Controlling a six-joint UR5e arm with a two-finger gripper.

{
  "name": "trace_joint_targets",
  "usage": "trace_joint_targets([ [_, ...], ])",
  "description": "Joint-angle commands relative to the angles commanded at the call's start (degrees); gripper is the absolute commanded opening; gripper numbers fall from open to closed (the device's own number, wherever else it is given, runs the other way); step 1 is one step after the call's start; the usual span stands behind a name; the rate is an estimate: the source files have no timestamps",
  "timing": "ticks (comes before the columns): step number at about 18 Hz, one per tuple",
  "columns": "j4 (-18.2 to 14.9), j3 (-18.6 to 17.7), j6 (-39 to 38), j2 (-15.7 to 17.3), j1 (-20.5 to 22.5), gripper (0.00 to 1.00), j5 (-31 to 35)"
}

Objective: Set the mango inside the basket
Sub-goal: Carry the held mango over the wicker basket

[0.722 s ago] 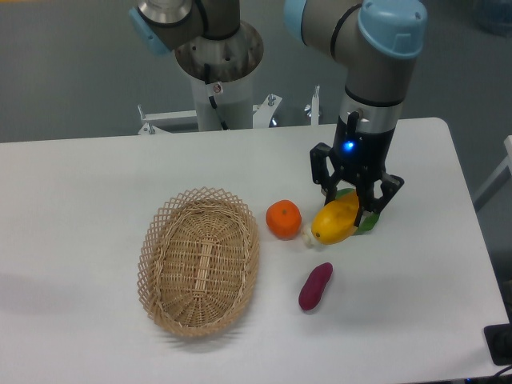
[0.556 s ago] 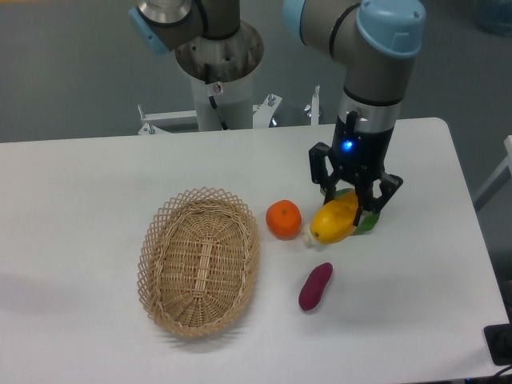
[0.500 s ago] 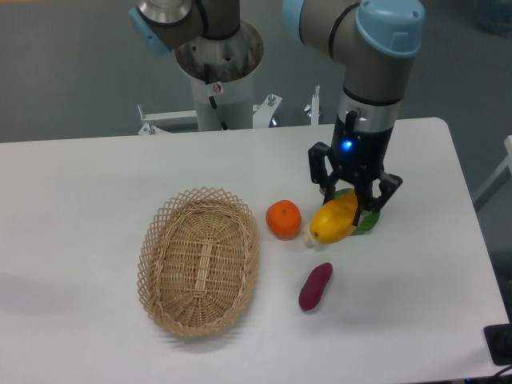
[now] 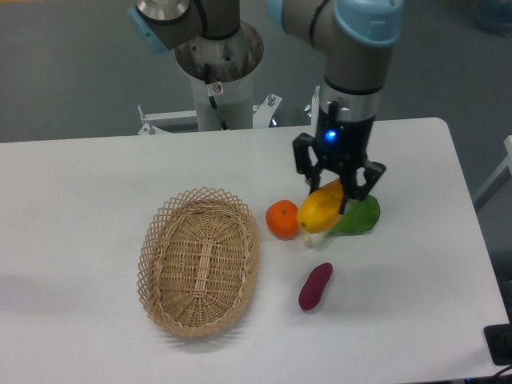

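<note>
Camera view, basket unfilled, jaws gripping mango

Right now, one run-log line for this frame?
phase: carry | gripper: shut on mango, lifted, near orange | green vegetable: on table, uncovered | basket: empty | sweet potato: untouched
</note>
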Motion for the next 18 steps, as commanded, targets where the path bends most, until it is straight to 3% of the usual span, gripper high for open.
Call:
trace_joint_targets([
  [4, 2.7, -1.7, -7.0, -2.3, -6.4, 0.52, 1.0],
  [8, 9.2, -3.4, -15.1, -5.3, -13.8, 0.52, 7.3],
  [14, 11.3, -4.7, -21.6, -10.9, -19.2, 0.52, 11.5],
  [18, 13.7, -5.1, -21.7, -13.4, -21.4, 0.52, 13.0],
])
